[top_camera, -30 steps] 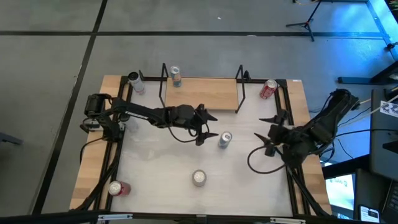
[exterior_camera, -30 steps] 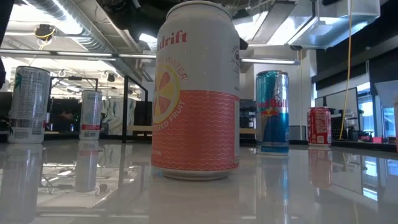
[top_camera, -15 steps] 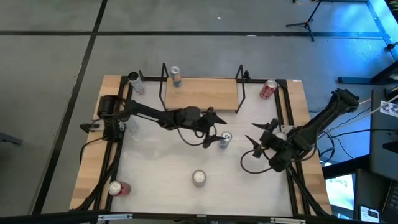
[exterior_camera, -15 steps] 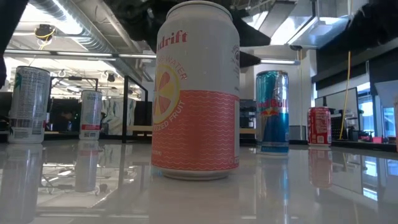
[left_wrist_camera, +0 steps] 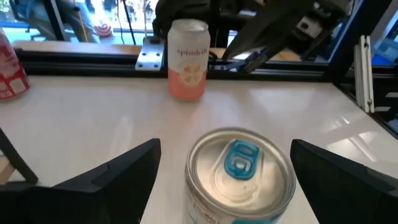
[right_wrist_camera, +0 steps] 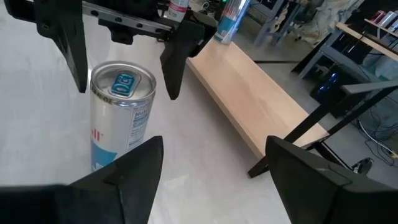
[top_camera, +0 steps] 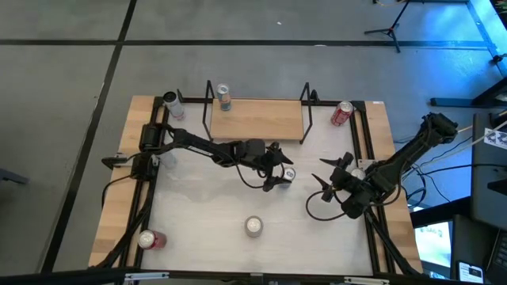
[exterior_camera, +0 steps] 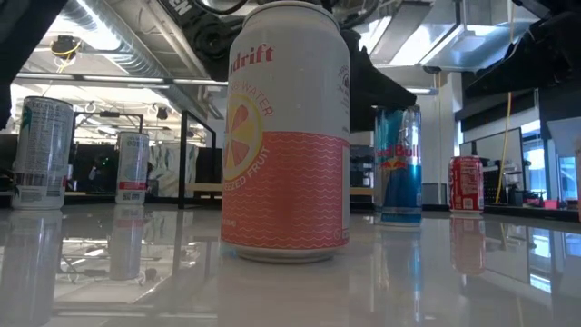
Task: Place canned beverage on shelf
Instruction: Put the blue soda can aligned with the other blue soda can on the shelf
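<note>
A blue-and-silver canned beverage [top_camera: 288, 176] stands upright on the white tabletop, right of centre. My left gripper [top_camera: 279, 169] reaches in from the table's left, open, with one finger on each side of the can's top [left_wrist_camera: 241, 168]; a gap shows on both sides [right_wrist_camera: 121, 84]. My right gripper [top_camera: 331, 184] hangs open to the can's right, pointing at it, holding nothing [right_wrist_camera: 211, 186]. The shelf [top_camera: 255, 119], a light-wood board in a black frame, lies at the far edge with one can [top_camera: 224, 96] standing at its far left corner.
A white-and-pink can [top_camera: 253, 226] stands near the front edge, filling the low view [exterior_camera: 286, 136]. A red can [top_camera: 342, 113] stands right of the shelf, a silver can [top_camera: 172, 103] left of it, and another red can [top_camera: 150, 239] at the near left corner.
My left gripper has reached toward the table's right edge and sunk, so that its open fingers now straddle the blue can. My right arm has sunk lower and shifted slightly toward the can, then kept still. The can has stayed where it was.
</note>
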Available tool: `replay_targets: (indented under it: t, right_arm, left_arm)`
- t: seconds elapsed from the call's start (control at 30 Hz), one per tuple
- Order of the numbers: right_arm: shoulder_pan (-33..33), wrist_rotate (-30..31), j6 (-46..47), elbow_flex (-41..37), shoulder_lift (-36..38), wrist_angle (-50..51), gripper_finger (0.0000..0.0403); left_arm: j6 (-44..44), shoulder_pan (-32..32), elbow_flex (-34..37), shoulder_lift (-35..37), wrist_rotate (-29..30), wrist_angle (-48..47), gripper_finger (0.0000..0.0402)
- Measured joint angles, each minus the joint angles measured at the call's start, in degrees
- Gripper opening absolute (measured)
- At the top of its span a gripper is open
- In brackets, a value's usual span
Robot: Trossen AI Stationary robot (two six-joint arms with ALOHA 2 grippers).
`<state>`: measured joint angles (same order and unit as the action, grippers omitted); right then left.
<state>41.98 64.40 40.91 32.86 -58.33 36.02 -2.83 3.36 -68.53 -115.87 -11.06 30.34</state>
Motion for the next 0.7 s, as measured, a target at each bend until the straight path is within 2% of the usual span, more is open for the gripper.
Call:
replay_targets:
  t: [0.17,0.33,0.7]
  right_arm:
    - [0.00,0.04,-0.02,0.00,0.00,0.00,0.0280]
    - [0.00,0.19,-0.04,0.00,0.00,-0.01,0.0280]
    - [0.00,0.33,-0.07,0.00,0.00,0.01,0.0280]
  left_arm:
    - [0.35,-0.51,0.00,0.00,0.30,-1.34,0.0345]
    - [0.56,-1.34,0.00,0.00,3.30,-1.45,0.0328]
    - [1.55,-1.53,0.00,0.20,4.57,-2.86,0.0212]
